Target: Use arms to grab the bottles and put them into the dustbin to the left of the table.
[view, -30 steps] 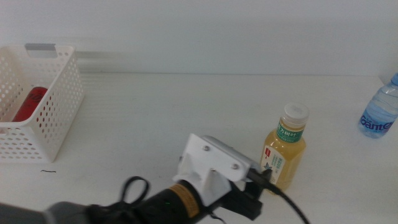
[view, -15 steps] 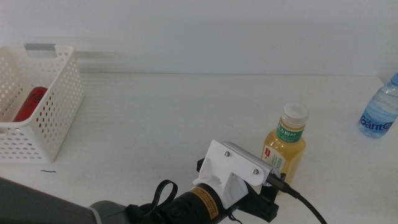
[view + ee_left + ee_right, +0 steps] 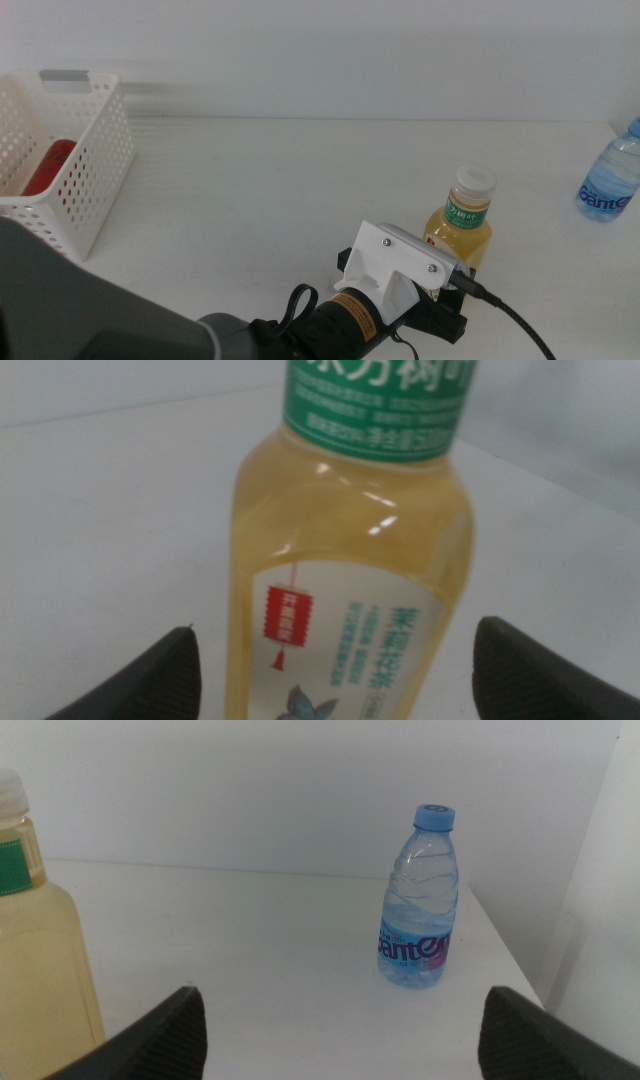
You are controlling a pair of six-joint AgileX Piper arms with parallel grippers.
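The yellow drink bottle (image 3: 462, 222) with white cap and green label stands upright on the table (image 3: 300, 170), right of centre. My left gripper (image 3: 345, 660) is open, and the bottle (image 3: 350, 550) stands between its two jaws without visible contact. Its white housing (image 3: 405, 258) covers the bottle's lower part in the middle view. The clear water bottle (image 3: 610, 182) with blue cap stands at the table's right edge. My right gripper (image 3: 345, 1030) is open and empty, facing that water bottle (image 3: 420, 900) from a distance. The red can (image 3: 48, 165) lies inside the white dustbin (image 3: 95, 190) at the left.
The left arm's dark body (image 3: 120, 325) fills the lower left of the middle view, with its black cable (image 3: 520, 325) trailing to the right. A pale wall rises behind the table. The yellow bottle (image 3: 40, 960) also shows in the right wrist view.
My left arm has pushed farther right and forward. Its housing went from beside the yellow bottle to overlapping its lower part. The bottles and dustbin have not moved.
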